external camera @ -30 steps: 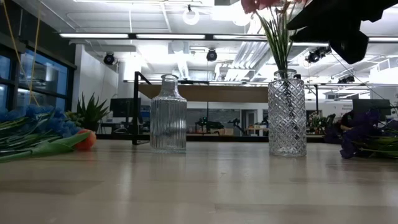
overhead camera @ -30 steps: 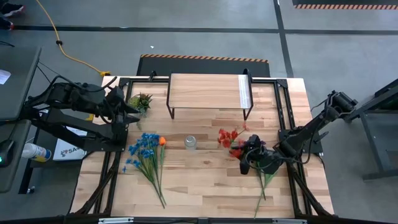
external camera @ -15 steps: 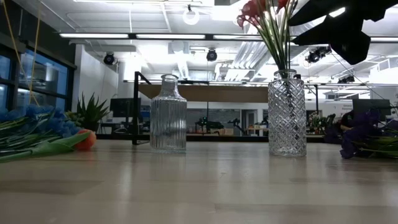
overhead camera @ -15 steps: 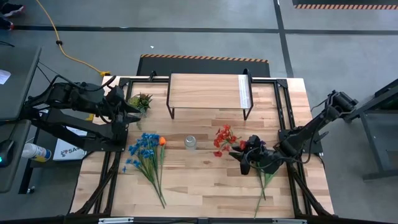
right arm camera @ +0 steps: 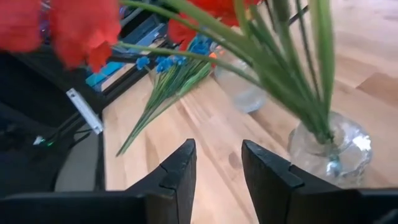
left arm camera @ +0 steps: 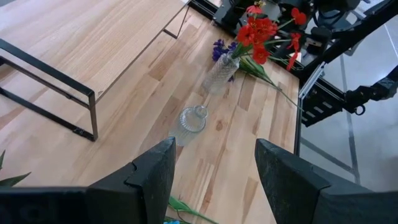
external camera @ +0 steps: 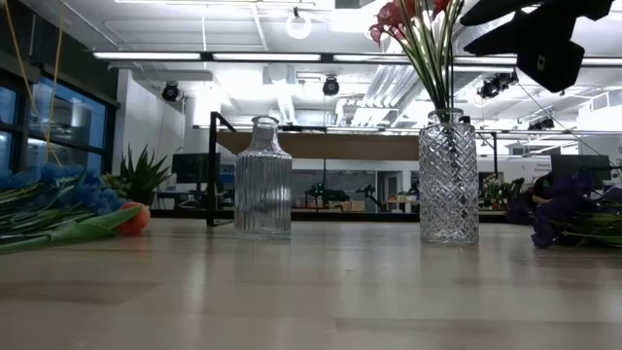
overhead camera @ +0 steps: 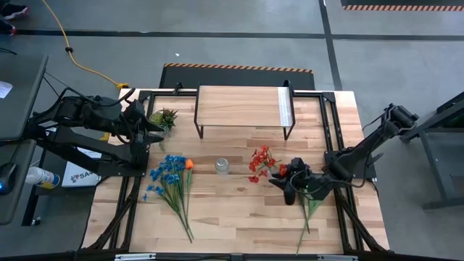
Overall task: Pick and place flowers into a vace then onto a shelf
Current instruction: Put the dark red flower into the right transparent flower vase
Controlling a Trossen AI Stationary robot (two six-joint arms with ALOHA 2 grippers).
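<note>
Now red flowers (overhead camera: 259,161) stand in the vase (external camera: 448,177); right tool (overhead camera: 288,190) just beside it, open, empty. Next: fetch purple stems (overhead camera: 310,210) behind the tool.

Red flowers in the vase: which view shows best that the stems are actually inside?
The low view: the red flowers have stems running down through the mouth of the cut-glass vase. The left wrist view shows vase and blooms whole but far off, the right wrist view stems entering the glass and red blooms up close, the high view just blooms from above.
</note>
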